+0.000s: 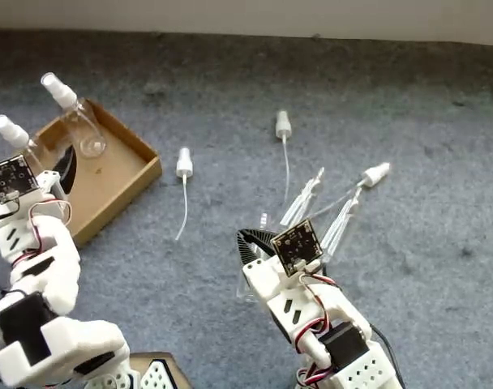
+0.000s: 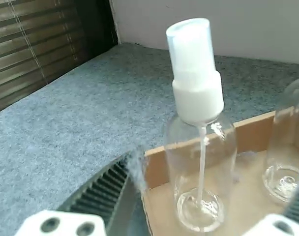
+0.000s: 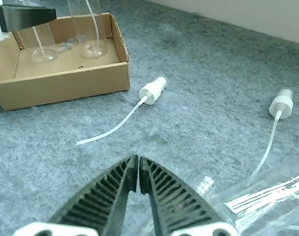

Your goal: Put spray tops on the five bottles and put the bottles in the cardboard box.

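Two clear bottles with white spray tops stand in the cardboard box [image 1: 129, 174] at the far left. My left gripper [image 1: 56, 166] is open over the box, and its jaws stand wide on either side of one capped bottle [image 2: 201, 162] without touching it. The second capped bottle [image 2: 287, 147] stands just beside it. Three loose spray tops lie on the grey carpet [image 1: 184, 164] [image 1: 283, 126] [image 1: 376, 173]. My right gripper [image 3: 138, 169] is shut on nothing, low over the carpet at the centre, near a loose spray top [image 3: 153, 90].
Clear uncapped bottles [image 1: 307, 198] [image 1: 340, 223] lie just beyond the right gripper, and one bottle [image 3: 267, 196] lies close beside its jaws. A pale wall [image 1: 246, 16] borders the carpet at the back. Open carpet stretches to the right.
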{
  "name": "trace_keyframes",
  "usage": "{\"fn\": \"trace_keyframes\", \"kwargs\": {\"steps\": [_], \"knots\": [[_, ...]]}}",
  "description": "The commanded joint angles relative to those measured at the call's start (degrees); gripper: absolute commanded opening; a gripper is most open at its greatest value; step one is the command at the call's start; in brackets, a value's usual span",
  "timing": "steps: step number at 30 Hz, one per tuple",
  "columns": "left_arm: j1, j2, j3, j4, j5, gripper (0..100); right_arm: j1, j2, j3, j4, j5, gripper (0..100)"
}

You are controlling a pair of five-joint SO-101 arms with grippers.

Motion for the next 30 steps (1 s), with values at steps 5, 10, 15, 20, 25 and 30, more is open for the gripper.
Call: {"fn": "trace_keyframes", "kwargs": {"steps": [5, 10, 15, 20, 25, 30], "knots": [[-0.13, -22.99, 4.53, 22.15, -0.35, 41, 0.84, -0.57, 7.34, 0.31, -0.18, 0.5], [-0.04, -39.08, 4.7, 42.37, -0.35, 41, 0.84, -0.57, 7.08, 0.31, -0.18, 0.5], [3.91, -53.76, 4.26, 61.19, -0.35, 40, 0.92, -0.57, 7.08, 0.31, -0.18, 0.5], [8.92, -66.07, 4.26, 72.62, -0.35, 22, 3.12, -0.57, 6.99, 0.4, -0.18, 0.5], [13.05, -74.33, 1.1, 82.64, -0.44, 4, 9.98, -0.57, 6.73, 3.03, -0.18, 0.5], [19.3, -75.82, -6.9, 95.12, -0.26, 4, 11.38, -0.57, -1.19, 13.49, -0.18, 0.6]]}}
